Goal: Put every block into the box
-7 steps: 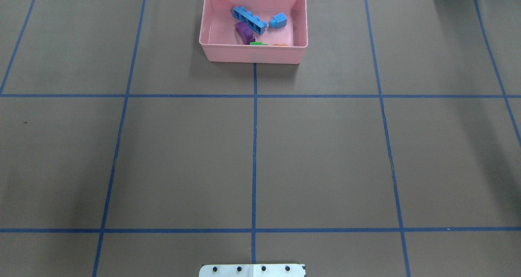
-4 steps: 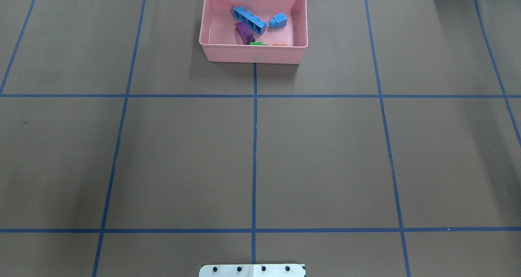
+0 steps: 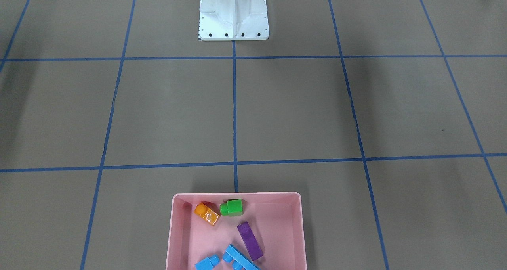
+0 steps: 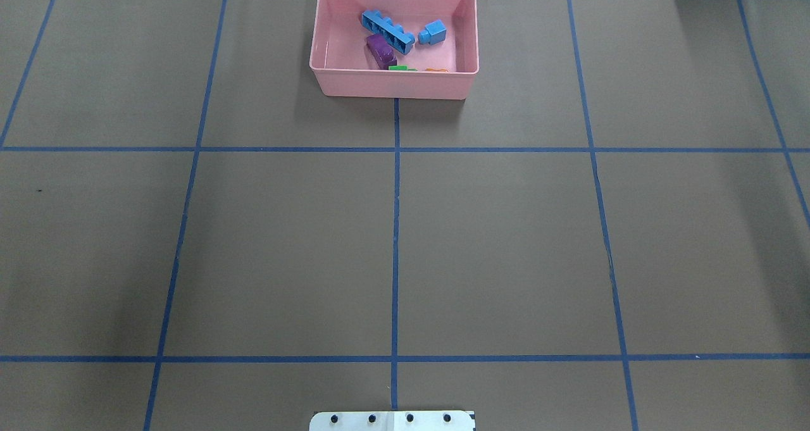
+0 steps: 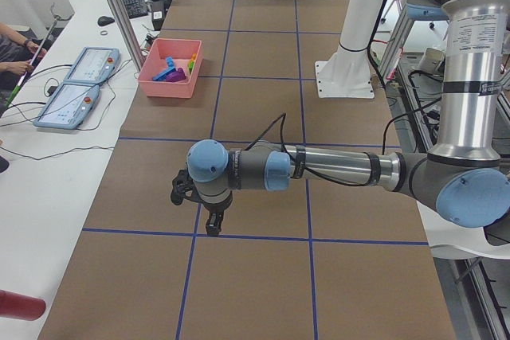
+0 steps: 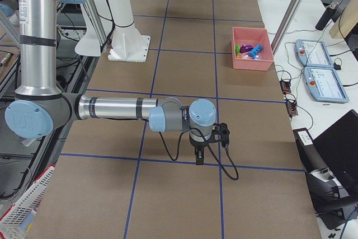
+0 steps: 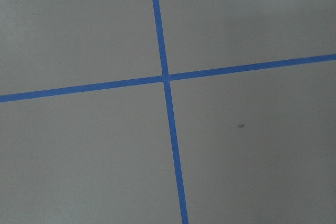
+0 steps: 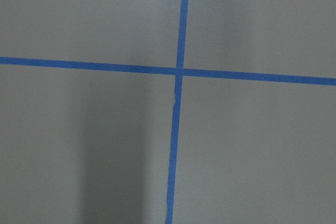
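The pink box (image 4: pixel 392 84) stands at the table's far edge, in the middle. In it lie the long blue brick (image 4: pixel 387 31), the small blue brick (image 4: pixel 433 33), the purple brick (image 4: pixel 381 50), the green brick (image 4: pixel 400 68) and the orange brick (image 4: pixel 435 70). The front view shows them too: orange (image 3: pixel 206 213), green (image 3: pixel 231 207), purple (image 3: pixel 250 240). My left gripper (image 5: pixel 213 228) and right gripper (image 6: pixel 198 159) hang over bare table near its ends, far from the box. Whether they are open or shut cannot be told.
The white metal base (image 3: pixel 233 16) stands at the robot's edge of the table. Blue tape lines cross the brown table cover. Both wrist views show only table and tape. Control pendants (image 5: pixel 80 81) lie on a bench beyond the box.
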Controlling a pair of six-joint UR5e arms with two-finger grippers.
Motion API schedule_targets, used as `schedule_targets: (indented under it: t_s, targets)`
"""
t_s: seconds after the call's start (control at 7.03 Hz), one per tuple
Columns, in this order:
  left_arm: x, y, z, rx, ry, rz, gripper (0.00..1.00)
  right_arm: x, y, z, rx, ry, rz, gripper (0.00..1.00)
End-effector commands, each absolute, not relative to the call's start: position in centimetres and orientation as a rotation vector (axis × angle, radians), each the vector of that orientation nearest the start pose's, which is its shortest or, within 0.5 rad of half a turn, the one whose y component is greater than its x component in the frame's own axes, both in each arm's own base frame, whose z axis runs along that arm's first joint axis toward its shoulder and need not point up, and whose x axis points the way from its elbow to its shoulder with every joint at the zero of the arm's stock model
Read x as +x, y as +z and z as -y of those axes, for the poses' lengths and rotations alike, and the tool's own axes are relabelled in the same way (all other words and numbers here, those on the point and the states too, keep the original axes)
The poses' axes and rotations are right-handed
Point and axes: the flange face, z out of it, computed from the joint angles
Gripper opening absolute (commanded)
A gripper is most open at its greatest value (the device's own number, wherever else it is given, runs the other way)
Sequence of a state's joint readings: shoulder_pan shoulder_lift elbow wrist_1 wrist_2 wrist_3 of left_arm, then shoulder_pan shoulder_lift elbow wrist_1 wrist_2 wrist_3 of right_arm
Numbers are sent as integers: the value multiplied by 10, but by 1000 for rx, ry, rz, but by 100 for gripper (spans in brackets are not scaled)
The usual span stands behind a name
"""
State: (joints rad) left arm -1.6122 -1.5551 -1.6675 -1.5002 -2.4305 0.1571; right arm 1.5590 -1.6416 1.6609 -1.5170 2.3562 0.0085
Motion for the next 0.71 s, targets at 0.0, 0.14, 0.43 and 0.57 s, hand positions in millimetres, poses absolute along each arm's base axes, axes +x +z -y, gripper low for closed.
schedule_targets:
  t_s: [0.0, 0.14, 0.43, 0.57]
  targets:
    - [-78, 620, 481, 94, 113, -854, 100, 57, 640, 468, 66, -34, 784, 100]
    - [-78, 620, 481, 94, 112, -854, 100, 57, 639, 469, 67, -33, 784, 100]
    - [-79, 622, 481, 90, 109, -832, 100, 57, 642, 468, 62, -29, 784, 100]
    - [-79, 621, 482, 86, 97, -832, 100, 57, 642, 468, 60, -29, 784, 100]
